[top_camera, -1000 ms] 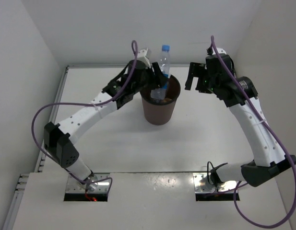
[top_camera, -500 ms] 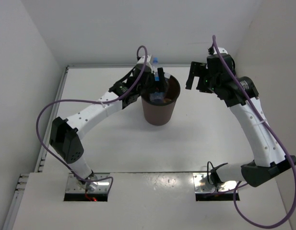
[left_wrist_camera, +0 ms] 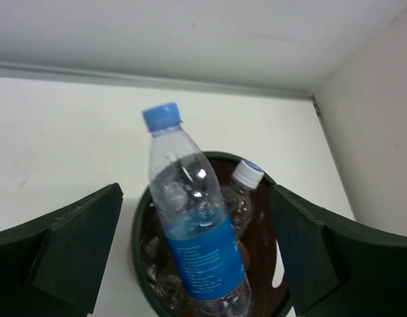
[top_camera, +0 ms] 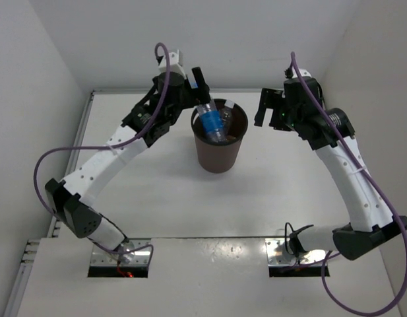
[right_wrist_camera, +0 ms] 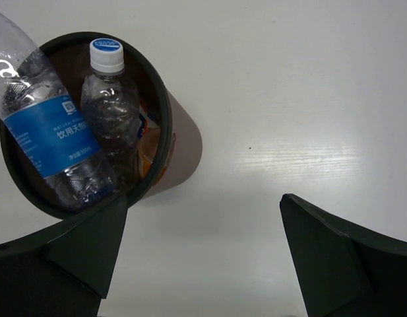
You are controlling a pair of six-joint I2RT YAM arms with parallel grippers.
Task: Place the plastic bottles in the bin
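Note:
The dark brown bin (top_camera: 218, 156) stands upright mid-table. A clear bottle with blue label and cap (top_camera: 208, 123) leans inside it, neck sticking out over the rim. In the left wrist view this bottle (left_wrist_camera: 198, 243) rests against a clear white-capped bottle (left_wrist_camera: 240, 201) in the bin (left_wrist_camera: 138, 232). My left gripper (top_camera: 190, 88) hovers open above the bin's back-left rim, its jaws (left_wrist_camera: 193, 198) wide on either side of the bottle without touching it. My right gripper (top_camera: 270, 109) hangs open and holds nothing right of the bin. Its view shows the bin (right_wrist_camera: 184, 149), both clear bottles (right_wrist_camera: 51, 140) (right_wrist_camera: 111, 113) and an orange bottle (right_wrist_camera: 149, 142).
White walls close the table at the back (top_camera: 210, 39), left (top_camera: 31, 99) and right (top_camera: 381, 86). Purple cables (top_camera: 41, 173) loop beside both arms. Bare white tabletop (right_wrist_camera: 289, 112) lies under the right gripper.
My left gripper opened and let go of the blue-labelled bottle, which dropped into the bin. The left arm then drew back up and to the left. The right arm stayed still.

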